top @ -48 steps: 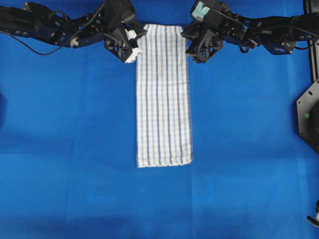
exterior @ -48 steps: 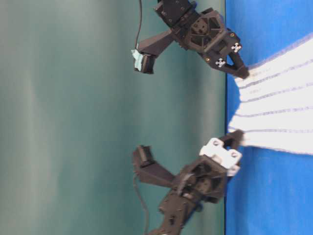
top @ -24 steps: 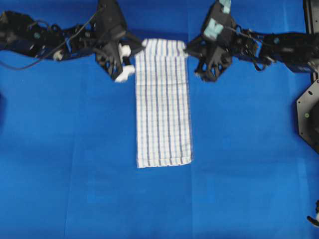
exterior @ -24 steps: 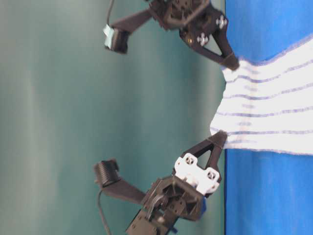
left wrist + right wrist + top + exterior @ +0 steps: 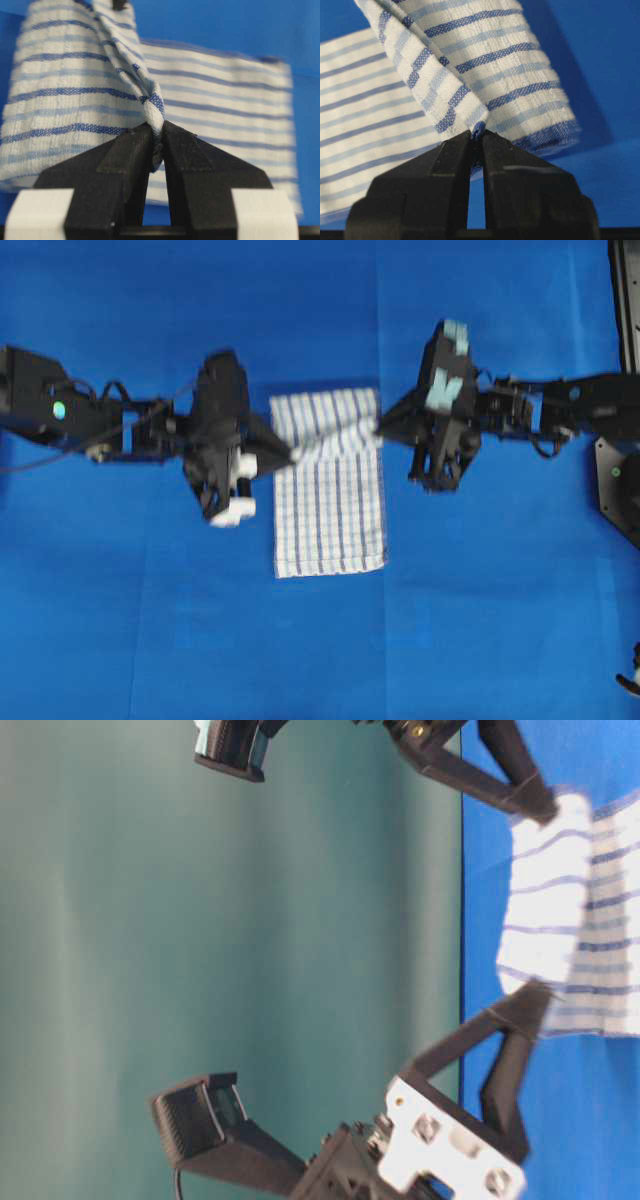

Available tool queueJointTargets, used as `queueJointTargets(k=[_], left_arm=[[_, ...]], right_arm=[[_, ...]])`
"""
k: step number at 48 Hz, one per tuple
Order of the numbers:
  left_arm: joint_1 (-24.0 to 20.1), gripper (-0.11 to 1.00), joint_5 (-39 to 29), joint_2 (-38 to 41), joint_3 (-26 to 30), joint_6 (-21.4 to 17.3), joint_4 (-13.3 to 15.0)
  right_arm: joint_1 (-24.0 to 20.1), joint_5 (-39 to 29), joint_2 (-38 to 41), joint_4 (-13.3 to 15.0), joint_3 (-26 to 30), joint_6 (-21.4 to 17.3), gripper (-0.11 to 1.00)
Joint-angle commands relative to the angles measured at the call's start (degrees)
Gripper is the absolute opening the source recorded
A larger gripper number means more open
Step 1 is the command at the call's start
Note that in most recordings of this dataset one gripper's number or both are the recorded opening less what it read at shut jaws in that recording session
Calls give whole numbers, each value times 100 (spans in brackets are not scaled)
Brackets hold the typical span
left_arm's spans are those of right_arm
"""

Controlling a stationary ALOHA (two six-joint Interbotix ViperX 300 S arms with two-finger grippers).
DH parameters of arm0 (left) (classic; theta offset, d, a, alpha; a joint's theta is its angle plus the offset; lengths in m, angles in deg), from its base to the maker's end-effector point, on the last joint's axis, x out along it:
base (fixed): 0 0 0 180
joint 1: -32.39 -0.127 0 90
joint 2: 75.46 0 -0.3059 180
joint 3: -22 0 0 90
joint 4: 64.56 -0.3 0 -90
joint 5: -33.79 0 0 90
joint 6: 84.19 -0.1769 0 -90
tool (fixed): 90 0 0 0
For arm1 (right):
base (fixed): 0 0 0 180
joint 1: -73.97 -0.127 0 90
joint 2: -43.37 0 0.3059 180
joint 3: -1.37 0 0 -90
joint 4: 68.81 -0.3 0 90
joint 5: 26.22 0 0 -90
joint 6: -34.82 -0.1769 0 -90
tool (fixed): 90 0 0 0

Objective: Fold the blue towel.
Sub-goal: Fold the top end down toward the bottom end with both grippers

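- Left claw point(image 5: 156, 142): jaws pressed together on a bunched corner of the towel point(image 5: 330, 490), the cloth pinched thin between the black tips.
- Right claw point(image 5: 476, 137): likewise clamped tight on the other lifted corner, a small tuft of weave caught between its jaws.
- Between the two claws the towel's far end hangs raised off the counter point(image 5: 480, 620) and sags in a shallow curve, doubled above the part that lies flat.
- The rest of the towel lies flat near the middle of the counter, its near hem square and well clear of every counter edge.
- Handling, as I judge it: light and limp. It drapes from the pinch points and twists into a fold at each corner, so it has no stiffness to hold a shape.
- The woven texture looks grippy rather than slick; a narrow corner pinch seems enough.
- Best hold: the two corners of a short edge, as taken here, kept level and apart so the span stays taut and lands square on the near hem.
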Motion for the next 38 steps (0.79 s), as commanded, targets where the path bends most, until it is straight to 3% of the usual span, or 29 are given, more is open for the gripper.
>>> queueJointTargets(k=[1,17,38], left_arm=[[272,6,53,-114,70,62,9],[809,6,97,35,193,97,9],[1055,6,97,255,299,97,9]], right_arm=[[-193,-35,-114,-123,35,9,6],[-932,-105,-70,-457,53,9,6],[-1239,-308,70,-519,202,9,6]])
